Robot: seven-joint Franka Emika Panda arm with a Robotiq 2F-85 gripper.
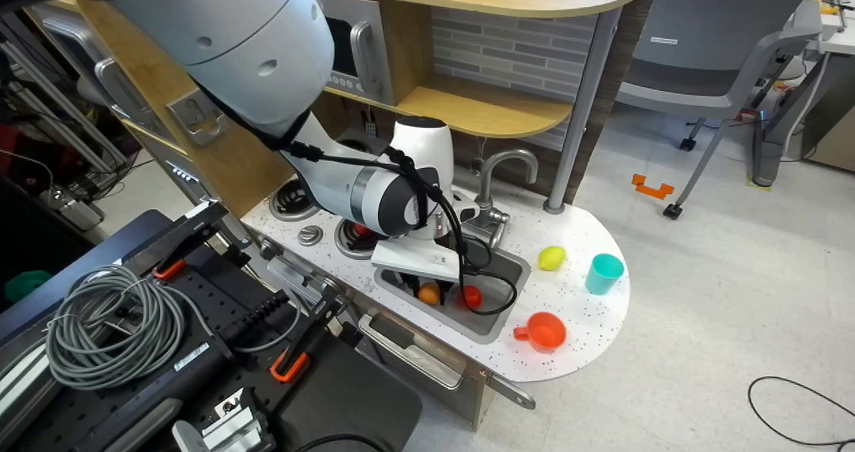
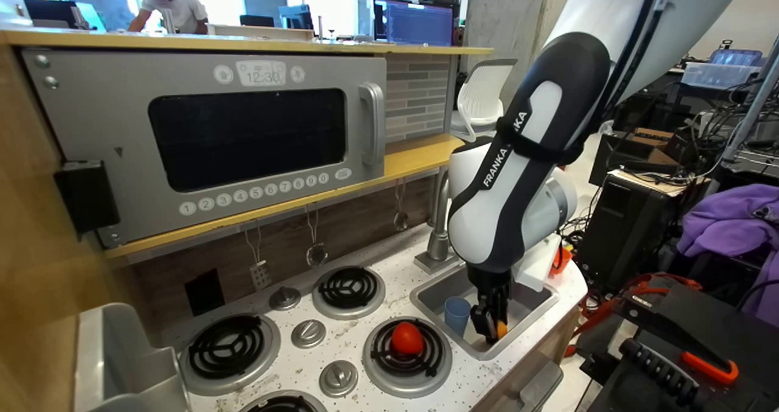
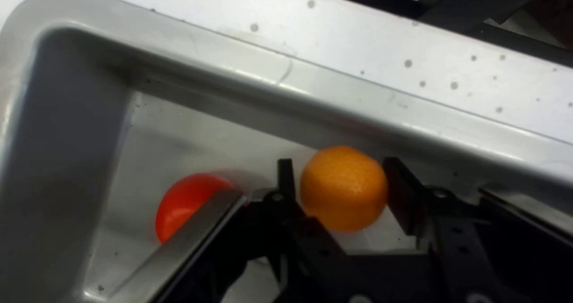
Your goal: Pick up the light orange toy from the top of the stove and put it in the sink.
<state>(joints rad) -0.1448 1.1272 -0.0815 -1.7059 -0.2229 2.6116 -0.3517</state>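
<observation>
The orange toy [image 3: 344, 191] is round and lies low in the grey sink [image 3: 250, 72], near one long wall. It also shows in both exterior views [image 1: 429, 294] [image 2: 502, 330]. My gripper [image 3: 339, 168] reaches down into the sink with its fingers on either side of the toy. In the wrist view a thin gap shows between one finger and the toy; the other finger looks very near or touching. In an exterior view the gripper [image 2: 492, 327] partly covers the toy. A red ball [image 2: 407, 338] sits on a stove burner [image 2: 409, 387].
A red toy [image 3: 188, 202] lies in the sink beside my gripper. A blue cup [image 2: 456, 314] stands in the sink. The faucet [image 1: 491, 178] rises behind it. A lemon [image 1: 552, 258], a teal cup [image 1: 604, 274] and a red cup [image 1: 544, 332] are on the counter.
</observation>
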